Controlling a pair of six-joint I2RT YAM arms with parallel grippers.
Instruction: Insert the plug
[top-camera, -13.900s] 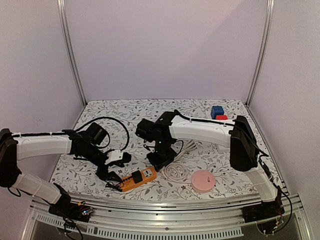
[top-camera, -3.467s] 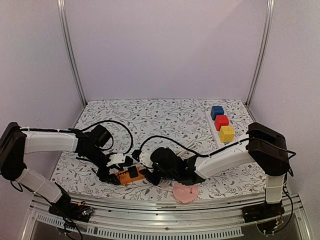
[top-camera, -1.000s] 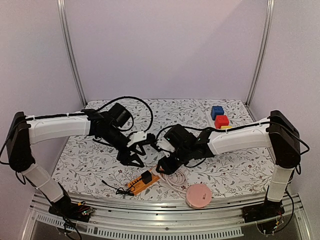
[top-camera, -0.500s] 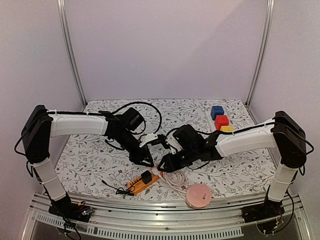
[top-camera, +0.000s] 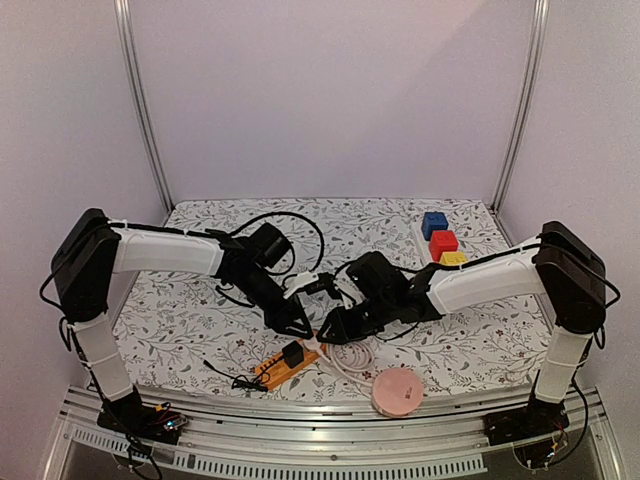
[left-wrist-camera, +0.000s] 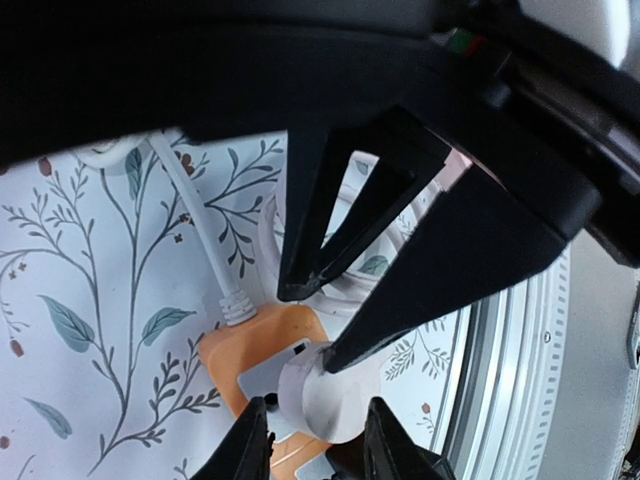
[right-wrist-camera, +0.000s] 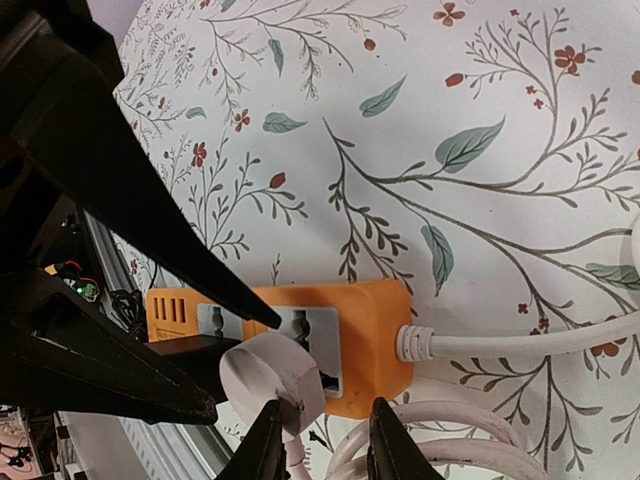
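Note:
The orange power strip (top-camera: 283, 364) lies near the front edge, with a black plug (top-camera: 292, 353) seated in it. In the right wrist view a round white plug (right-wrist-camera: 265, 380) sits tilted over the strip's (right-wrist-camera: 375, 320) grey end socket (right-wrist-camera: 312, 335), its pins hidden. My left gripper (left-wrist-camera: 315, 415) is closing on this white plug (left-wrist-camera: 325, 395), one finger on each side. My right gripper (right-wrist-camera: 325, 420) hovers at the strip's cable end with its jaws narrowly apart and nothing clamped between them. One of its fingertips (left-wrist-camera: 338, 358) touches the plug's rim. Both grippers, left (top-camera: 302, 328) and right (top-camera: 328, 335), meet above the strip.
A coiled white cable (top-camera: 350, 357) lies right of the strip, with a pink disc (top-camera: 398, 390) in front of it. A thin black lead (top-camera: 232, 378) trails left of the strip. Blue, red and yellow blocks (top-camera: 441, 240) stand at the back right.
The left arm has swung right to the strip's end, and its jaws are closing around the white plug. The right gripper has stayed about where it was, its jaws still narrowly apart.

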